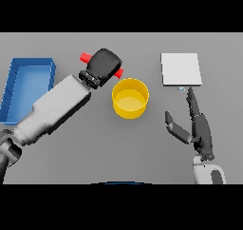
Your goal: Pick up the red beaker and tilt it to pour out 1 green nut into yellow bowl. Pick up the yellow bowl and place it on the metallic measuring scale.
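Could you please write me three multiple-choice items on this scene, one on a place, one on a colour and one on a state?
1. Where is the blue bin?
A. at the table's left side
B. beside the scale
C. under the right hand

2. What colour is the bowl?
A. green
B. yellow
C. white

3. How is the left hand?
A. open, flat on the table
B. curled round the red beaker
C. resting in the bowl

Answers:
1 A: the bin lies at the left, far from the scale.
2 B: its wall and inside are yellow.
3 B: red ends show on both sides of the curled fingers; the right hand is open near the scale.
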`<state>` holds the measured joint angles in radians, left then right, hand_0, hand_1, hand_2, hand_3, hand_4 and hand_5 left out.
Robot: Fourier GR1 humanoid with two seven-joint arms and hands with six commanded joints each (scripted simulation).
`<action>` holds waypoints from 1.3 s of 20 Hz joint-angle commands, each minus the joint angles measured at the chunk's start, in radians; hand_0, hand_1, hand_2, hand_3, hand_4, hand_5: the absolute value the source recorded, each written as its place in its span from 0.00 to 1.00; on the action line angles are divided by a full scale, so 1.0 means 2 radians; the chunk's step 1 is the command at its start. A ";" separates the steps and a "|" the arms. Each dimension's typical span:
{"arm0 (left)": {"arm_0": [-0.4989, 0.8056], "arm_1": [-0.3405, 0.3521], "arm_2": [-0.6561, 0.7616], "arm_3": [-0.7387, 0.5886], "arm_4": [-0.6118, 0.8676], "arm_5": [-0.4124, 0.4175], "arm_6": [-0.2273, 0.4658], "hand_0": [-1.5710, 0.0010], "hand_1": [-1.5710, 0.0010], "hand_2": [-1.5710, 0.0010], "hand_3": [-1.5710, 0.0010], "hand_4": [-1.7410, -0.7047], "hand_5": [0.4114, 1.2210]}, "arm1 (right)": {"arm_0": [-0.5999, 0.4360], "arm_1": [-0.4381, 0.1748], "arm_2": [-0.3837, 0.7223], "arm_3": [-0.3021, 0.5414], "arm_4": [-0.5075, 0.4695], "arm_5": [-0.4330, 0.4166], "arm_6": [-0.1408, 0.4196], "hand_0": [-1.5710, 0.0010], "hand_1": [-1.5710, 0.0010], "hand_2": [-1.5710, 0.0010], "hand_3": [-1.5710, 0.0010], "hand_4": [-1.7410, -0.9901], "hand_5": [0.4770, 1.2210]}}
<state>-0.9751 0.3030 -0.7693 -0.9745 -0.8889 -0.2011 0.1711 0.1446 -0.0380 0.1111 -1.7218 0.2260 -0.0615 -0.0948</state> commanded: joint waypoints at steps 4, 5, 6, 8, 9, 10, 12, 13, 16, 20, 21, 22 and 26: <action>-0.032 0.002 -0.055 0.019 -0.035 -0.027 -0.035 0.00 0.00 0.00 0.06 0.01 1.00 | -0.008 0.001 -0.008 0.001 -0.018 0.005 0.005 1.00 1.00 1.00 1.00 0.60 0.23; -0.038 -0.007 -0.070 0.030 -0.044 -0.034 -0.032 0.00 0.00 0.00 0.05 0.01 1.00 | -0.004 0.003 -0.004 0.000 -0.013 0.004 0.004 1.00 1.00 1.00 1.00 0.60 0.22; -0.043 -0.006 -0.085 0.032 -0.053 -0.039 -0.037 0.00 0.00 0.00 0.04 0.01 1.00 | -0.006 0.001 -0.007 0.004 -0.014 0.004 0.004 1.00 1.00 1.00 1.00 0.60 0.22; -0.060 -0.002 -0.106 0.035 -0.067 -0.053 -0.043 0.00 0.00 0.00 0.03 0.01 1.00 | -0.002 0.004 -0.004 0.003 -0.009 0.000 0.003 1.00 1.00 1.00 1.00 0.60 0.21; -0.070 -0.002 -0.116 0.041 -0.072 -0.062 -0.047 0.00 0.00 0.00 0.02 0.00 1.00 | -0.006 0.003 -0.006 0.004 -0.008 -0.001 0.006 1.00 1.00 1.00 1.00 0.60 0.21; -0.077 -0.004 -0.126 0.046 -0.081 -0.059 -0.047 0.00 0.00 0.00 0.02 0.00 1.00 | -0.006 0.002 -0.006 0.003 -0.008 -0.001 0.005 1.00 1.00 1.00 1.00 0.60 0.20; -0.094 -0.010 -0.145 0.068 -0.092 -0.051 -0.061 0.00 0.00 0.00 0.01 0.00 1.00 | -0.006 0.001 -0.008 0.012 -0.004 -0.005 0.007 1.00 1.00 1.00 1.00 0.62 0.18; -0.100 -0.012 -0.151 0.071 -0.095 -0.050 -0.066 0.00 0.00 0.00 0.01 0.00 1.00 | -0.011 0.001 -0.009 0.016 0.000 -0.008 0.009 1.00 1.00 1.00 1.00 0.62 0.17; -0.125 -0.023 -0.175 0.095 -0.108 -0.053 -0.076 0.00 0.00 0.00 0.00 0.00 1.00 | -0.005 0.005 -0.001 0.009 0.010 -0.013 0.003 1.00 1.00 1.00 1.00 0.64 0.15; -0.155 -0.032 -0.212 0.114 -0.123 -0.066 -0.100 0.00 0.00 0.00 0.00 0.01 1.00 | 0.000 0.003 -0.001 0.009 0.017 -0.017 0.003 1.00 1.00 1.00 1.00 0.70 0.15; -0.158 -0.033 -0.222 0.112 -0.128 -0.068 -0.102 0.00 0.00 0.00 0.00 0.01 1.00 | -0.008 0.004 -0.001 0.019 0.018 -0.018 0.005 1.00 1.00 1.00 1.00 0.70 0.15; -0.161 -0.035 -0.231 0.116 -0.133 -0.063 -0.107 0.00 0.00 0.00 0.00 0.01 1.00 | -0.004 0.005 0.002 0.015 0.022 -0.019 0.000 1.00 1.00 1.00 1.00 0.71 0.15; -0.178 -0.032 -0.260 0.118 -0.144 -0.055 -0.122 0.00 0.00 0.00 0.00 0.01 1.00 | 0.000 0.001 0.003 0.005 0.029 -0.022 -0.004 1.00 1.00 1.00 1.00 0.71 0.16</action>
<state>-1.3315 0.2399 -1.2892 -0.7382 -1.1757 -0.3128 -0.0728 0.1455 -0.0360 0.1178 -1.7110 0.2838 -0.1050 -0.1067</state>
